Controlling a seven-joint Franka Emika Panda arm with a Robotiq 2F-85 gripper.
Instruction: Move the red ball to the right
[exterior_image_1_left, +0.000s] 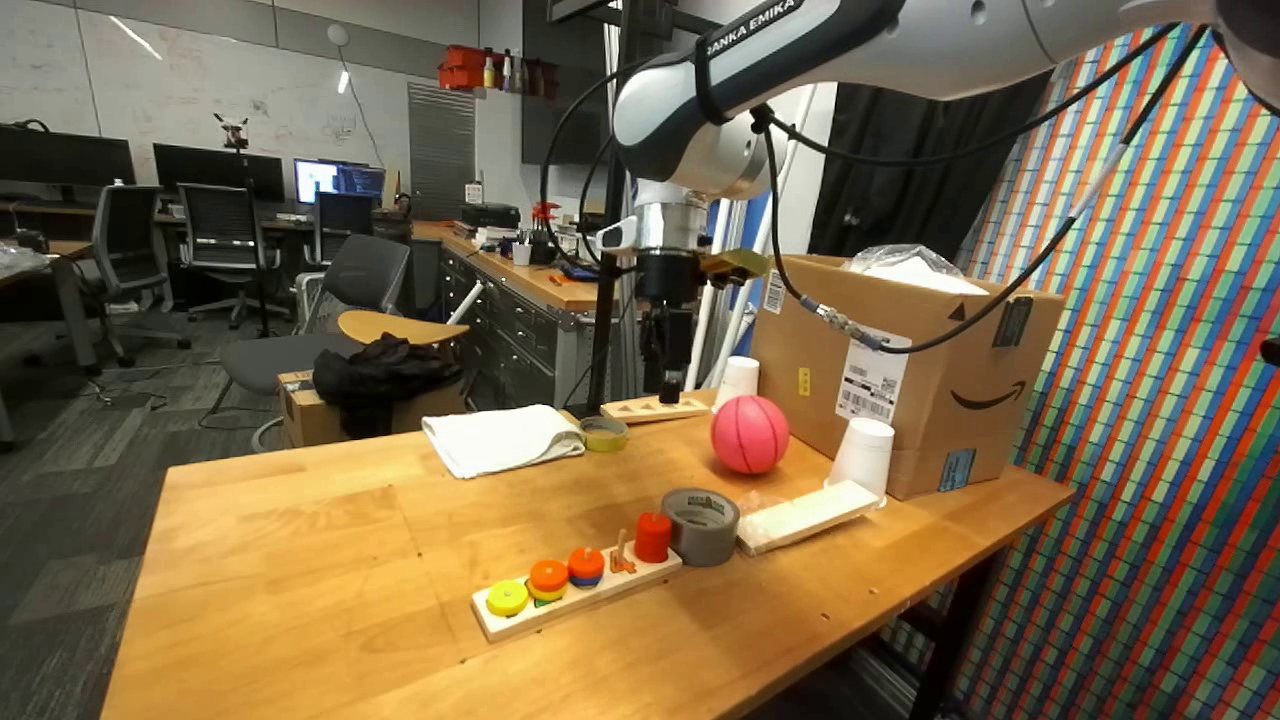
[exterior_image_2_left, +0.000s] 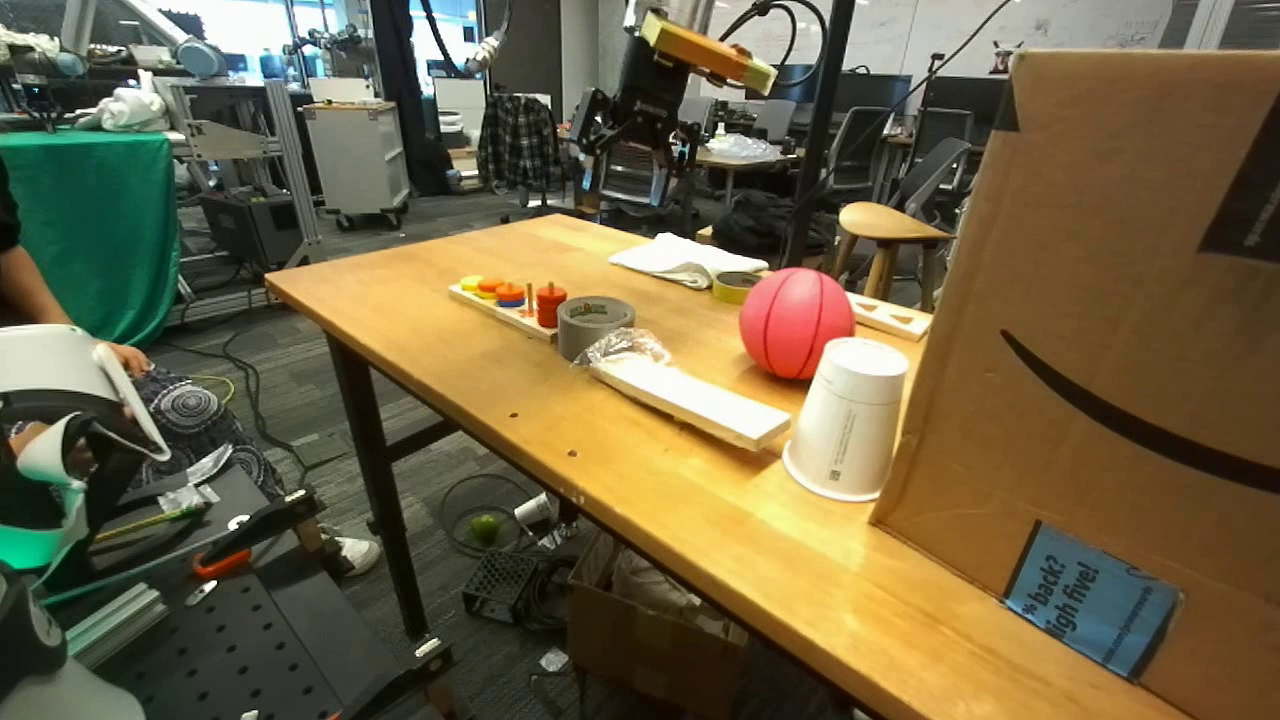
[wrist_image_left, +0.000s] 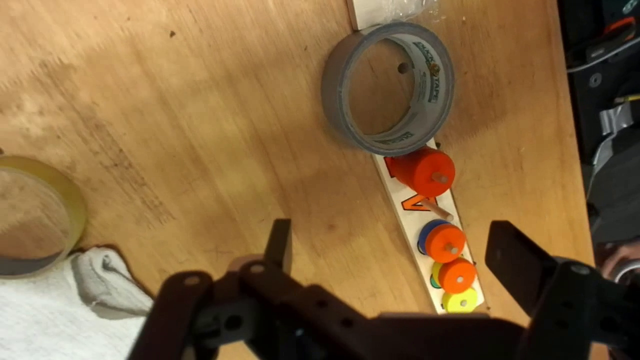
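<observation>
The red ball (exterior_image_1_left: 750, 434), pinkish red with dark seam lines, rests on the wooden table in both exterior views; it also shows here (exterior_image_2_left: 797, 323). It is out of the wrist view. My gripper (exterior_image_1_left: 668, 385) hangs pointing down above the table, apart from the ball. In an exterior view the gripper (exterior_image_2_left: 625, 187) is well above the tabletop with its fingers spread. In the wrist view the gripper (wrist_image_left: 392, 227) is open and empty, with the tabletop and a peg board far below between its fingers.
A cardboard box (exterior_image_1_left: 905, 370) and white cups (exterior_image_2_left: 850, 420) stand beside the ball. A wrapped white block (exterior_image_2_left: 690, 400), grey tape roll (wrist_image_left: 387, 90), peg board with coloured discs (exterior_image_1_left: 575, 592), white cloth (exterior_image_1_left: 505, 440), yellow tape roll (wrist_image_left: 70, 205) and wooden piece (exterior_image_1_left: 655, 410) lie on the table (exterior_image_1_left: 300, 600).
</observation>
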